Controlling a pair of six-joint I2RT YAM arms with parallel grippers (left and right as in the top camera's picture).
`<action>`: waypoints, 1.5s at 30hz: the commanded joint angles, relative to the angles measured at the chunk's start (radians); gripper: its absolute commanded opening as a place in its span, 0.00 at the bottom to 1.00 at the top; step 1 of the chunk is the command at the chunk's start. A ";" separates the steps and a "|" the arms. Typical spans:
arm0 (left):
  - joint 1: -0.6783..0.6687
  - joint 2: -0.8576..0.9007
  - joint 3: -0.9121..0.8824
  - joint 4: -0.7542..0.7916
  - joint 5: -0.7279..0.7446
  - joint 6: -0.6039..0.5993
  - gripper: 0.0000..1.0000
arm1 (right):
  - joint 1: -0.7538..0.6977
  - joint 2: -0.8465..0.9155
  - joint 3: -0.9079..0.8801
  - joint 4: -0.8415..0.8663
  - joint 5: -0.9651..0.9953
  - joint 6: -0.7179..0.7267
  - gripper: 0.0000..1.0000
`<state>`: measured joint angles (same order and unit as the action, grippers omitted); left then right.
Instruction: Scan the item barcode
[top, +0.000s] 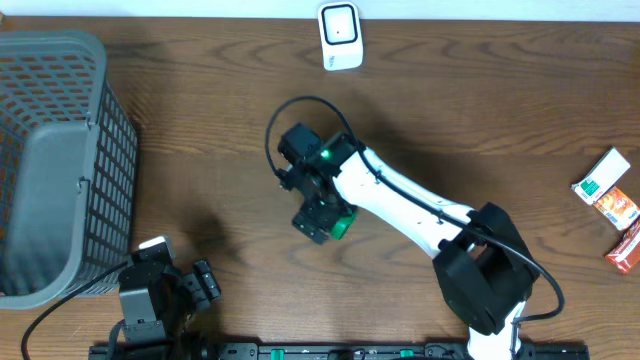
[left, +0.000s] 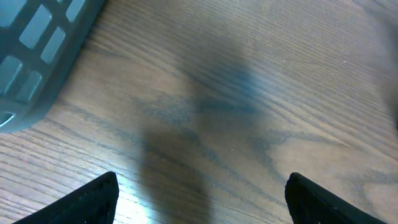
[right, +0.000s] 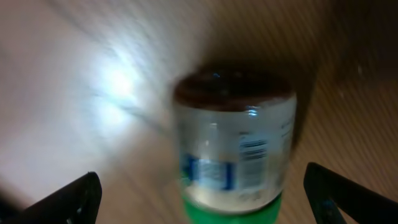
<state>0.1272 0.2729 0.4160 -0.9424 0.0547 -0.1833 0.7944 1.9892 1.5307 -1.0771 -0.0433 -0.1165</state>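
The item is a small jar (right: 233, 155) with a green cap, dark contents and a white label. Its barcode (right: 252, 151) faces the right wrist camera, and the view is blurred. My right gripper (right: 201, 174) is open, its fingers standing wide on either side of the jar and clear of it. From overhead only the green cap (top: 343, 227) shows, under the right gripper (top: 322, 215) at mid-table. The white scanner (top: 340, 36) stands at the far edge. My left gripper (top: 203, 283) is open over bare wood (left: 202, 180) at the front left.
A grey mesh basket (top: 60, 160) fills the left side, and its corner (left: 37, 50) lies close to the left gripper. Three small packets (top: 612, 200) lie at the right edge. A black cable (top: 290, 110) loops behind the right wrist.
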 joint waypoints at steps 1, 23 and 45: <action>0.000 -0.002 0.006 -0.003 0.008 0.006 0.86 | 0.003 -0.001 -0.076 0.047 0.125 0.034 0.99; 0.000 -0.002 0.006 -0.003 0.008 0.006 0.86 | 0.003 -0.002 -0.212 0.202 0.116 0.074 0.57; 0.001 -0.002 0.006 -0.003 0.008 0.006 0.86 | -0.002 -0.001 0.137 -0.556 -0.145 0.086 0.61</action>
<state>0.1272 0.2729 0.4160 -0.9424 0.0547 -0.1833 0.7940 1.9903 1.6531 -1.6005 -0.1505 -0.0353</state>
